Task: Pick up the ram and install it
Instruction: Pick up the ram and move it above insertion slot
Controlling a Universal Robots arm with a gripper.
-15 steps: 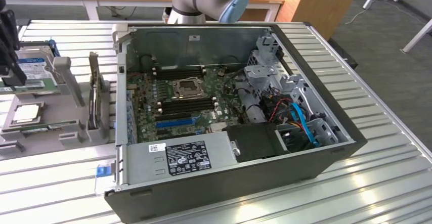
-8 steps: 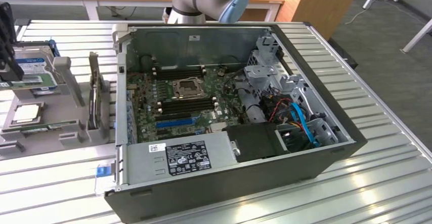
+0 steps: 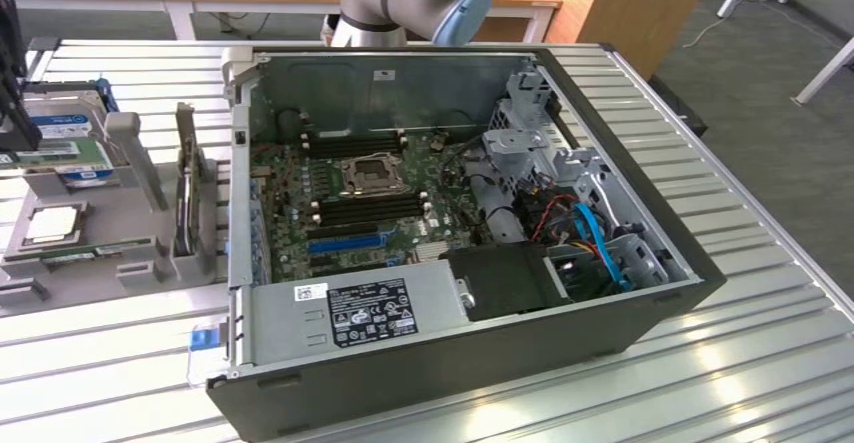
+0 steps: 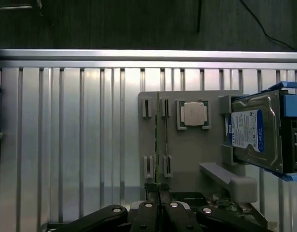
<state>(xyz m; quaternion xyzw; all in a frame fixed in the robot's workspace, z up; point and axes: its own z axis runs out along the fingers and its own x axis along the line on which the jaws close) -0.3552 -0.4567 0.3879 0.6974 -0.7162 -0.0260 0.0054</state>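
the gripper [image 4: 158, 194] is being shown clenched shut on the ram [image 4: 158, 140], which is being held on edge over a grey holder [image 4: 187, 154] beside a processor chip [image 4: 195, 113]. the ram is being judged light, stiff, thin and fragile, best being pinched across its flat faces at the upper edge. it is being seen as a narrow green strip.
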